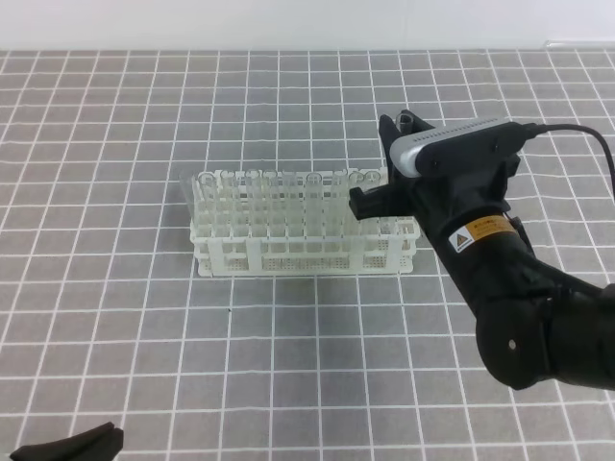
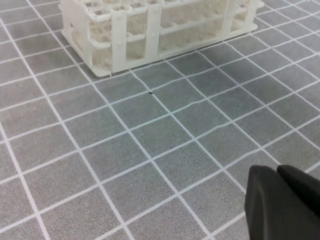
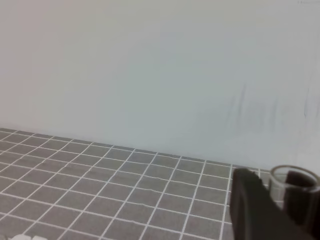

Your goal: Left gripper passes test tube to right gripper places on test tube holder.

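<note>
The white test tube holder (image 1: 303, 252) stands mid-table, and its near corner fills the top of the left wrist view (image 2: 120, 30). My right gripper (image 1: 380, 173) hovers over the holder's right end. In the right wrist view its black fingers (image 3: 250, 205) are shut on a clear test tube (image 3: 295, 181), whose open rim shows between them. I cannot pick this tube out in the exterior view. My left gripper (image 1: 77, 447) rests low at the table's front left corner, far from the holder. Its jaws (image 2: 282, 205) lie together with nothing between them.
Several other clear tubes (image 1: 279, 192) stand in the holder's holes, and one leans out at its left end (image 1: 189, 187). The grey grid mat (image 2: 150, 165) covers the table. A pale wall (image 3: 150, 70) rises behind it.
</note>
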`<state>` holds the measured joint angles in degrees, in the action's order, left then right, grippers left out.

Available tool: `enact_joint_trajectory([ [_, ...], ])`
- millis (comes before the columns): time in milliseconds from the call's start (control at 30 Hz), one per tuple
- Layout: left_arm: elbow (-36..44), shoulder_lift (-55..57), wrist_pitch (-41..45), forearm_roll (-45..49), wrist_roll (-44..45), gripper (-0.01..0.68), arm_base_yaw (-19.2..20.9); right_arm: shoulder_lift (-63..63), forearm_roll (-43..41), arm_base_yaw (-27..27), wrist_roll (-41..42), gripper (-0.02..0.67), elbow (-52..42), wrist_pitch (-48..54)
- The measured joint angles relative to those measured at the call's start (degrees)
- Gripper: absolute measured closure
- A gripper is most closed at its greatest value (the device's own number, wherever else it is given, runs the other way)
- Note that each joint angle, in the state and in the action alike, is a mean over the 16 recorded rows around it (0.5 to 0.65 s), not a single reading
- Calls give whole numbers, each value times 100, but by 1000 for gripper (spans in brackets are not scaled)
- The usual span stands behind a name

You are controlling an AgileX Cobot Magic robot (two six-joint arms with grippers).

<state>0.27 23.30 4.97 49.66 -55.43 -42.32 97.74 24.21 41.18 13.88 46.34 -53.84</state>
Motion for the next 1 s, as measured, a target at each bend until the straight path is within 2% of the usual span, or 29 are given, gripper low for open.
enact_joint_trajectory([
  [1000,41,19,-4,10,4,673,6,210,7,-1,30,553,22,-69],
])
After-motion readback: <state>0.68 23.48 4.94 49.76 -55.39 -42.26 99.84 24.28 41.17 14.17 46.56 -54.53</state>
